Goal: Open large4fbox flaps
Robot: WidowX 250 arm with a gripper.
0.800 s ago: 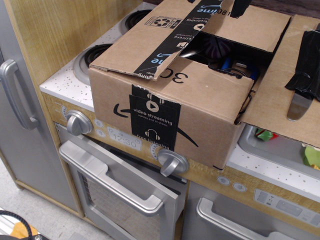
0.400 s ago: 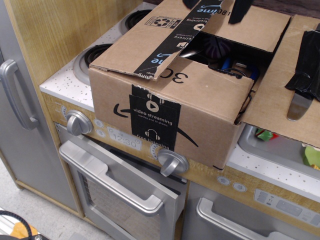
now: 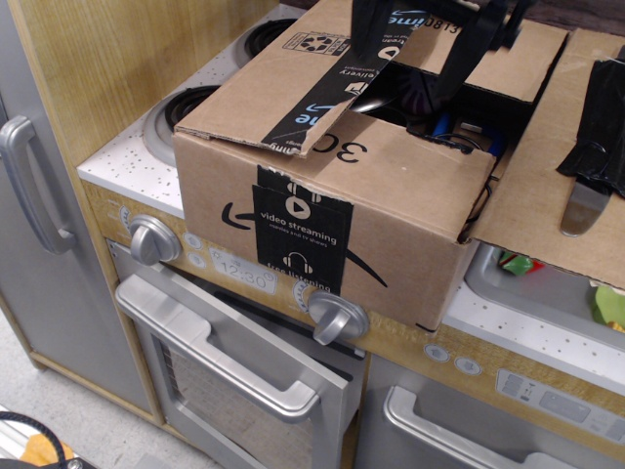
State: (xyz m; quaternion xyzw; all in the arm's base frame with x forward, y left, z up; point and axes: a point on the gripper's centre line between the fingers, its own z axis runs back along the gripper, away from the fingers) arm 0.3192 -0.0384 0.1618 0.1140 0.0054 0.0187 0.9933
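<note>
brown cardboard large4fbox [image 3: 332,210] sits on the stove surface [image 3: 127,161]; right flap [image 3: 557,166] already folded out. gripper [image 3: 415,59], fingers apart, straddles the taped left flap's free edge; next, it likely must close and lift back

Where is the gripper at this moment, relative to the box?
The gripper is at the top centre of the view, fingers spread, reaching down over the back of the large4fbox, above its dark opening and beside the taped left flap.
</note>
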